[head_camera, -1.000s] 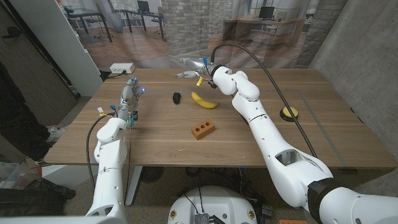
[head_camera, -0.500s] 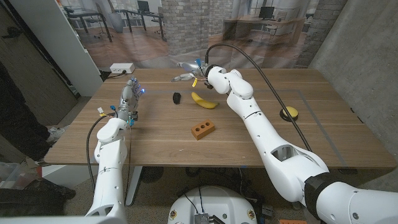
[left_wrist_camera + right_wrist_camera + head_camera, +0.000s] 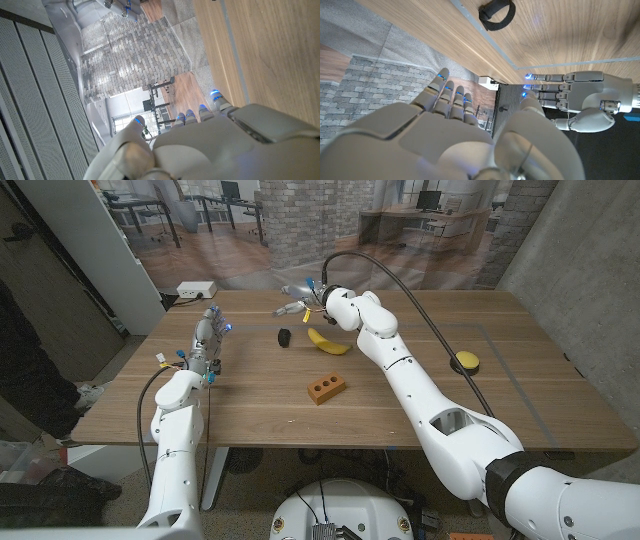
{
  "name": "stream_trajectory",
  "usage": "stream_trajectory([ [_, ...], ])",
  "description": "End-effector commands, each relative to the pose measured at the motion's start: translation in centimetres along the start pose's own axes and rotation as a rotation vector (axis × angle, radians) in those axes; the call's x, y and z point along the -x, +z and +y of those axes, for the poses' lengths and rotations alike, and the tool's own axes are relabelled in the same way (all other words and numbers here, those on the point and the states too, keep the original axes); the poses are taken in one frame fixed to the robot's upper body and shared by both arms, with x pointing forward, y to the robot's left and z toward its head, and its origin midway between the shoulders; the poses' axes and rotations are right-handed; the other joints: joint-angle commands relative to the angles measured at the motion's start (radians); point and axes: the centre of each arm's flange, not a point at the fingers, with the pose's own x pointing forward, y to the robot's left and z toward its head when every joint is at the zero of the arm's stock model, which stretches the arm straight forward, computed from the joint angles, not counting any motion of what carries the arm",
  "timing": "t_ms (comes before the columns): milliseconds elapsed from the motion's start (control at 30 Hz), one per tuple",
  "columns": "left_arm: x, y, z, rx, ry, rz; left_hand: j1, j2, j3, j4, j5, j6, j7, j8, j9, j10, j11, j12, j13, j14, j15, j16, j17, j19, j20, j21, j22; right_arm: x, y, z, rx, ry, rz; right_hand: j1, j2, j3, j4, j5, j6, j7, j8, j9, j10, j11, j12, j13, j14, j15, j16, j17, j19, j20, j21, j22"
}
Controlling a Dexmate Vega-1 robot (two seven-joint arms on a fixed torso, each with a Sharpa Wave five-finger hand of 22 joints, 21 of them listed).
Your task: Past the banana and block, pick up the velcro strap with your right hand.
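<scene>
Right hand (image 3: 297,297) is held open, empty, above and beyond velcro strap (image 3: 284,336), ready for descent; banana (image 3: 328,341) beside.

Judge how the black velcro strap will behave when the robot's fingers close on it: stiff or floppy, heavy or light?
The velcro strap lies as a thin, loosely curled loop, so it probably flexes and flattens when pinched. It looks small beside the banana, so likely very light. Lying low on the table, it may slide before lifting.

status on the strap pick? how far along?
Done: right hand is out past the banana and block. In hand: it hovers open, fingers spread, above the far table edge, near the velcro strap. Left: descend, grasp, lift. Strap untouched; left hand idle.
</scene>
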Motion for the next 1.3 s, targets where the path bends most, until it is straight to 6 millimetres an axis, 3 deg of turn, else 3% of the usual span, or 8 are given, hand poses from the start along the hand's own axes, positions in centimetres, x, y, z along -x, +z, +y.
stream_trajectory([
  [33,0.1,0.1,0.2,-0.005,0.005,-0.005,0.003,0.04,-0.004,0.002,0.004,-0.176,0.001,-0.003,0.005,-0.238,0.001,0.0,0.003,-0.281,-0.004,-0.003,0.004,-0.212,-0.005,-0.006,0.003,-0.9,0.8,0.3,0.018,0.019,0.034,0.004,-0.011,-0.006,-0.001,0.006,0.016,0.0,0.006,0.003,0.015,0.001,0.007,0.005,0.021,-0.002,0.007,0.006,0.02,0.002,0.007,0.003],
  [400,0.3,0.1,0.3,-0.005,0.008,-0.005,0.003,0.04,-0.006,0.002,0.004,-0.176,0.001,-0.003,0.005,-0.239,0.0,-0.001,0.003,-0.28,-0.003,-0.003,0.004,-0.211,-0.005,-0.01,0.003,-1.9,1.5,0.7,0.027,0.04,0.082,0.007,-0.021,-0.018,-0.002,0.013,0.053,0.006,0.012,0.003,0.053,0.001,0.011,0.005,0.06,-0.004,0.011,0.006,0.056,0.009,0.014,0.003],
  [1300,0.5,-0.1,0.6,-0.001,0.017,-0.001,0.003,0.039,-0.01,0.002,0.006,-0.175,0.001,-0.002,0.005,-0.239,0.0,-0.001,0.002,-0.279,-0.003,-0.002,0.004,-0.207,-0.003,-0.018,0.004,-4.8,2.8,2.7,0.094,0.124,0.109,0.039,-0.015,-0.016,-0.013,0.026,0.054,0.005,0.003,0.003,0.056,-0.004,0.001,0.005,0.067,-0.004,0.002,0.006,0.062,0.011,0.007,0.003],
])
